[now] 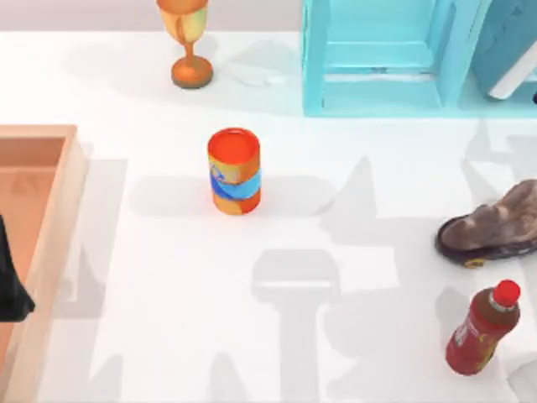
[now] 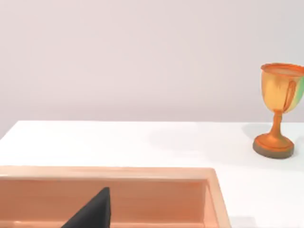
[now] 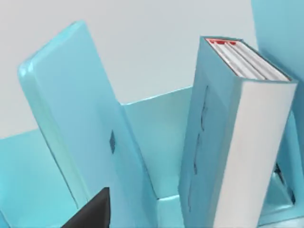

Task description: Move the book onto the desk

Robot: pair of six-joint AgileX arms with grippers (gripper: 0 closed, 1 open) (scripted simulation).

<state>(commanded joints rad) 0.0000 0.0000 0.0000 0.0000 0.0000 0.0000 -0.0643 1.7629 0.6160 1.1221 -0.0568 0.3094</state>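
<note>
Right wrist view puts the book [image 3: 223, 128] close ahead of the right tool [image 3: 92, 211], standing upright in the cyan shelf unit [image 3: 85, 118], its long axis running up and down, white page edges and a thin red trim at the top corner turned toward the camera. From above, the book [image 1: 512, 46] sits at about two o'clock, at the far right corner of the bench [image 1: 336, 336], tucked against the shelf unit [image 1: 382, 54]. That makes the right arm much the nearer one; the reach looks to me like a short push forward into the shelf. Whether the right tool's fingers are spread or closed I cannot tell. The left tool [image 1: 10, 290] hangs at nine o'clock over the wooden tray [image 1: 59, 218], well apart from the book, its opening also impossible to judge. On the orange can [image 1: 235, 170] a blue band shows, but no writing is legible; the red bottle [image 1: 482, 329] carries a label too small to read.
</note>
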